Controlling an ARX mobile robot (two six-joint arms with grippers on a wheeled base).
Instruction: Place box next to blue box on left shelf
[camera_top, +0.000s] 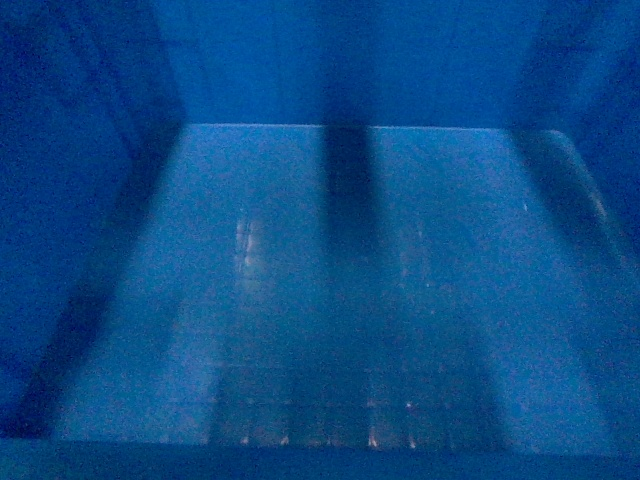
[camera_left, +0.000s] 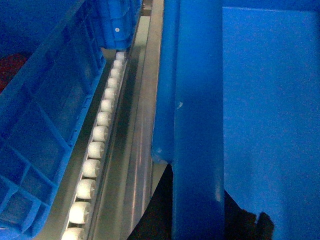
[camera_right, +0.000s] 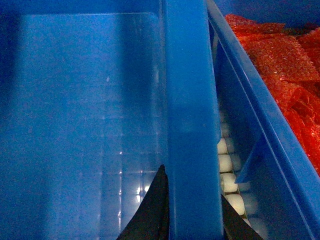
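1. A neighbouring blue crate (camera_left: 45, 125) sat on the left shelf (camera_left: 127, 150) at its left edge, beside a row of white rollers (camera_left: 97, 135); a skewed push could have jammed rim against rim.
2. The box (camera_top: 330, 300) filled the head view, its left wall (camera_left: 195, 125) hanging just beside the rail; whether it was seated could not be told.
3. The right hand (camera_right: 192, 210) was clamped over the box's right wall (camera_right: 190, 125); the left hand's state could not be told.
4. A crate of red wrap (camera_right: 285, 55) crowded the right side, risking a pinch.
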